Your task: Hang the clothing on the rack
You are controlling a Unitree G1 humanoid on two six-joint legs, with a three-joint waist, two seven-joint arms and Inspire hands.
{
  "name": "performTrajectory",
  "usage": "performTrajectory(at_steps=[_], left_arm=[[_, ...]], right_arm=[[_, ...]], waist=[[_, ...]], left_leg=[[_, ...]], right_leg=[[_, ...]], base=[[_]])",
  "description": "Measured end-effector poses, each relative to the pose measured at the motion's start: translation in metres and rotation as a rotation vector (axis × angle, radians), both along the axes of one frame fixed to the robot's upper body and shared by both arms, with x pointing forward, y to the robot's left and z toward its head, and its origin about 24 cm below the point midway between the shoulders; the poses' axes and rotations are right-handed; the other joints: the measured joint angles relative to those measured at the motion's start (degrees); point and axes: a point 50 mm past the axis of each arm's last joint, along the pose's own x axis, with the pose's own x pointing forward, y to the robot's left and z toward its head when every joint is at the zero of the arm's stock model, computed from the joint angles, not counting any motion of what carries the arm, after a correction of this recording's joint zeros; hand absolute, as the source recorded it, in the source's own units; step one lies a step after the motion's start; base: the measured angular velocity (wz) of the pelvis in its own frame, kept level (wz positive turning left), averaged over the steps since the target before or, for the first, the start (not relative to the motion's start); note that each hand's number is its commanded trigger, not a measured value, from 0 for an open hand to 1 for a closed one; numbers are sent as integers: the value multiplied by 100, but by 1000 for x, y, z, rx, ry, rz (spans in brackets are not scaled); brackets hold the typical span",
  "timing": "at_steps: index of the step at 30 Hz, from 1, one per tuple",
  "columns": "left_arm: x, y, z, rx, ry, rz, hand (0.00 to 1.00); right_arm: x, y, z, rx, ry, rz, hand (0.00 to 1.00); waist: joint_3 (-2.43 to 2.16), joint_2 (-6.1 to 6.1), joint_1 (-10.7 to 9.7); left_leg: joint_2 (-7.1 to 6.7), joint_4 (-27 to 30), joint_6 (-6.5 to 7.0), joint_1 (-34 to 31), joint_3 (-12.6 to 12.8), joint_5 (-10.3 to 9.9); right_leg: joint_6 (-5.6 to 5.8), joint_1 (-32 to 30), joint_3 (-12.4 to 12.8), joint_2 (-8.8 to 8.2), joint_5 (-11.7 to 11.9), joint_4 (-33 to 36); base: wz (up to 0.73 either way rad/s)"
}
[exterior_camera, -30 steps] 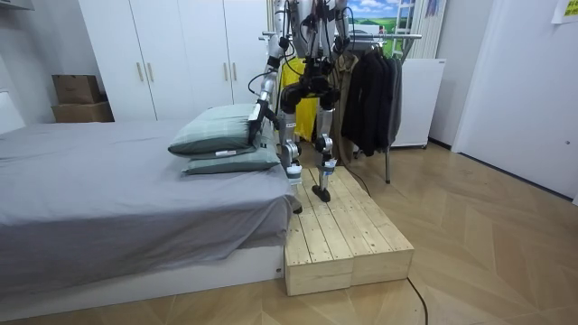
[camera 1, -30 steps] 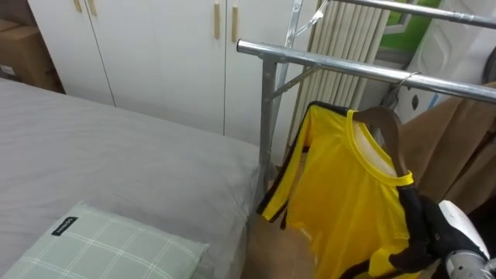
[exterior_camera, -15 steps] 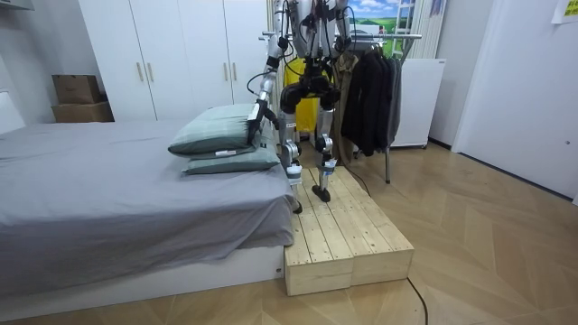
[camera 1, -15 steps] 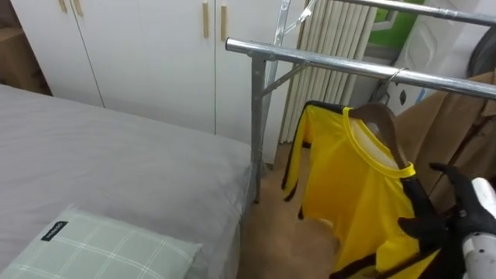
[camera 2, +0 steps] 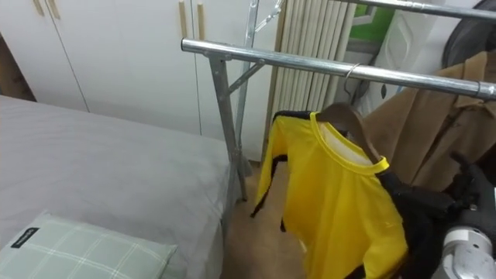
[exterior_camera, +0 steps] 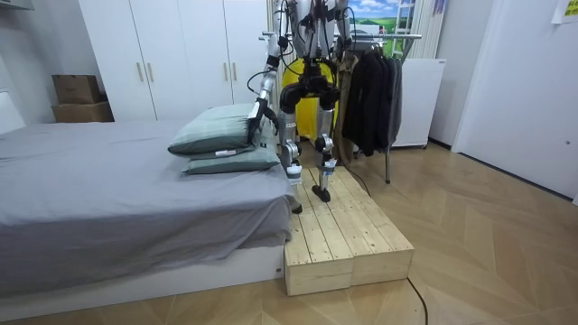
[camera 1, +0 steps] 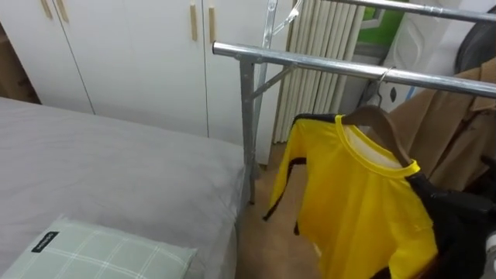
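Yellow shirt (camera 1: pixel 356 201) hangs on wooden hanger (camera 1: pixel 372 118), hook over steel rail (camera 1: pixel 310 62) beside brown coat (camera 1: pixel 457 132), draping clear of bed (camera 1: pixel 116 170). Right hand (camera 2: pixel 474 192) raised by shirt's dark sleeve, likely steadying it; grip cannot be told. Robot on wooden platform (exterior_camera: pixel 334 226), reaching rail height.

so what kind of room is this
Most likely a bedroom: a bed with pillows, white wardrobes along the wall, and a clothes rail holding a yellow shirt.
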Motion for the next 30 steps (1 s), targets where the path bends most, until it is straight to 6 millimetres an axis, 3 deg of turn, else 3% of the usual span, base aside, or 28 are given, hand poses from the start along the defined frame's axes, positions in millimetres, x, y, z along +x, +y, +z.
performTrajectory(at_steps=[8,16,22,24,30], left_arm=[[-2,-2,0,-2,-5,10,0],[-4,-3,0,-3,-1,14,0],[-5,-3,0,1,-6,35,0],[-7,-3,0,-1,-5,43,0],[-14,-6,0,-6,-4,86,0]], right_arm=[[0,-2,12,61,-77,-46,0],[-10,-4,2,65,-44,-53,0],[-47,-11,-48,122,144,-82,0],[-68,-14,-72,155,249,-114,0],[-117,-13,-115,225,438,-177,0]], waist=[[7,20,-41],[15,36,-108],[15,31,-140],[16,31,-201],[44,91,-436]], left_leg=[[0,-11,-1,0,14,0],[1,-26,-2,4,27,0],[2,-31,-3,3,21,0],[1,-30,-3,8,16,0],[5,-37,-22,13,113,-19]], right_leg=[[2,-6,4,2,-1,-7],[9,-16,9,4,-6,-10],[13,-4,38,9,-11,-36],[14,-1,37,8,-12,-33],[35,-55,183,34,-40,7]], base=[[0],[0],[0],[0],[-8]])
